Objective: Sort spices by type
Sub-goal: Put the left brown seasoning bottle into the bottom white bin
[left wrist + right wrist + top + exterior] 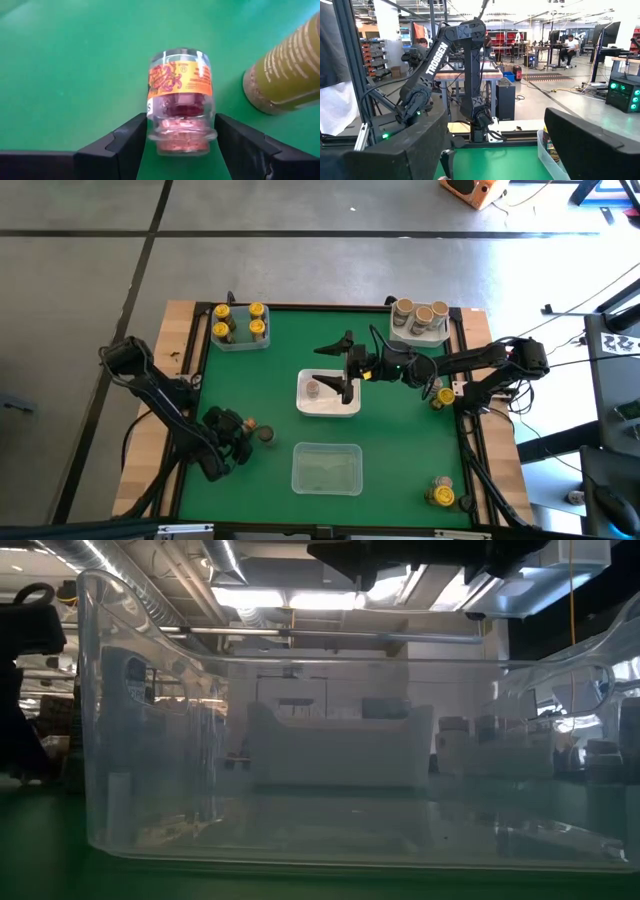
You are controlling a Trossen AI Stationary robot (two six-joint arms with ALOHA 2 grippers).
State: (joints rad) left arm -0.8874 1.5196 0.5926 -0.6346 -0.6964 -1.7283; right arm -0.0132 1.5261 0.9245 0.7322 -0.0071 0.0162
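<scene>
**Left tool has a jar lined up, right tool parked over the white bin**

So here's where we are with the spice sort. Our left tool [180, 145] is down at the table [400, 480] with a small clear jar [181, 100] of reddish spice sitting right between its fingers [125, 145]. The jar lies on its side, its long axis running straight out ahead of the tool. The fingers are roughly half spread and flank the near end closely; we can't quite tell whether they're touching the glass yet. We'd guess a squeeze comes next. Just off to one side of that tool stands an olive-labelled jar [290, 65], upright.

Our right tool [345, 365] hovers above the white bin [328, 402], spread wide and carrying nothing. The yellow-lidded jars [238, 322] and tan-lidded jars [420, 313] sit grouped in their bins on the table's far side, with two yellow-lidded strays [441, 495] near the right arm.
</scene>
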